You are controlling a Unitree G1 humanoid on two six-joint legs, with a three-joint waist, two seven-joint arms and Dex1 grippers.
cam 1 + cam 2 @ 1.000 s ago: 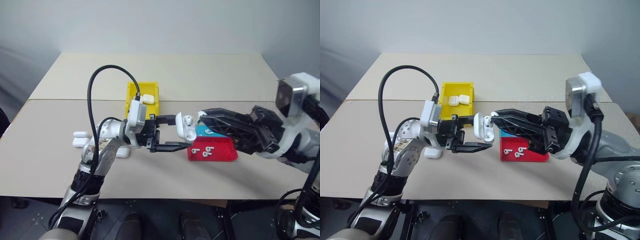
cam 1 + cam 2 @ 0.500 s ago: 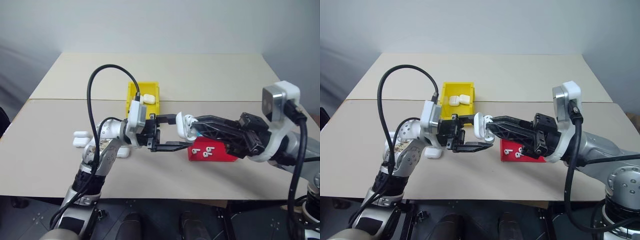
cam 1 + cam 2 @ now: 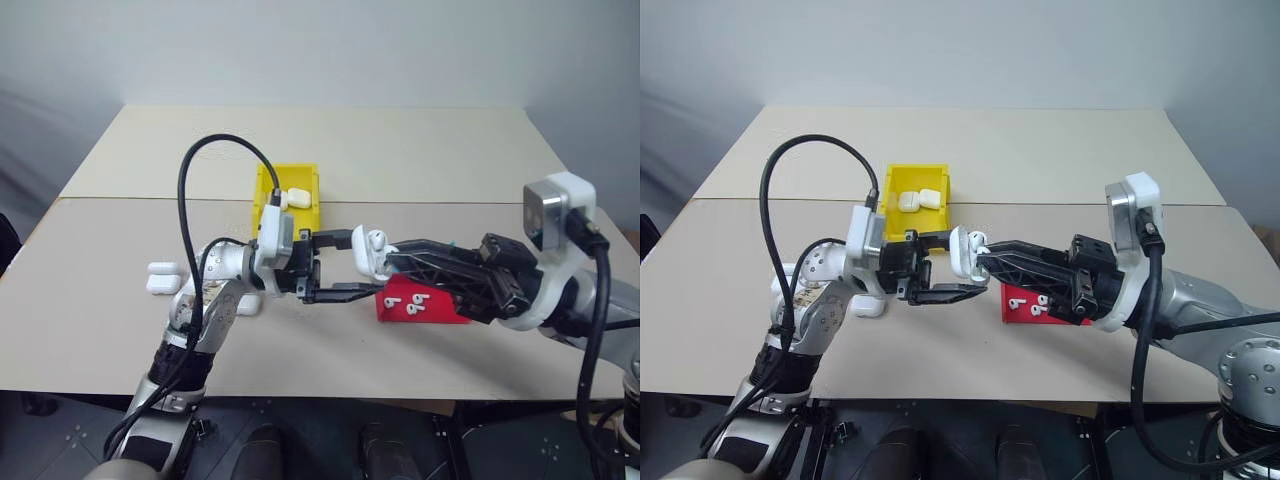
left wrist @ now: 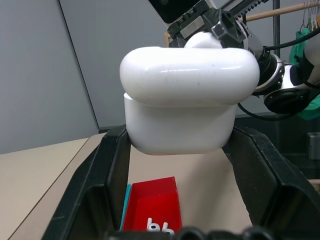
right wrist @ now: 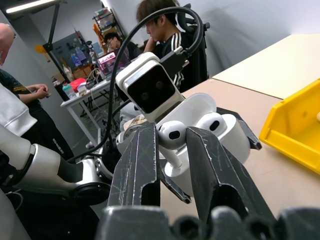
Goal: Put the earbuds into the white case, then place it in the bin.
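Above the beige tabletop (image 3: 120, 330), roughly mid-table, the small glossy white rounded-rectangular earbud case (image 3: 364, 254) is held clear of the surface. Left gripper (image 3: 340, 266), reaching in from the robot's left, has its two black fingers pressed against the case body's sides. Case stands roughly upright: hinged lid swung open and leaning back toward the left arm, the open mouth facing up and toward the right arm. Long axis of the body runs across the fingers, as the left wrist view shows. Surface smooth, shiny, faint scuffs.

Right gripper (image 3: 983, 262) comes in from the robot's right, fingers nearly level and narrowed on a tiny glossy white earbud with a short stem (image 5: 172, 136), pinching it at the bud end, right at the case mouth. A second white earbud (image 5: 212, 123) is seated in the case beside it. Whether the pinched one's stem has entered its socket is hard to tell.

Bright yellow rectangular plastic bin (image 3: 268, 186) sits on the table behind the left gripper, with white cases (image 3: 298, 198) inside. Shallow red plastic tray (image 3: 445, 311) lies below the right gripper, loose white earbuds (image 3: 411, 303) in it. More closed white cases (image 3: 161, 277) rest on the table beside the left arm.
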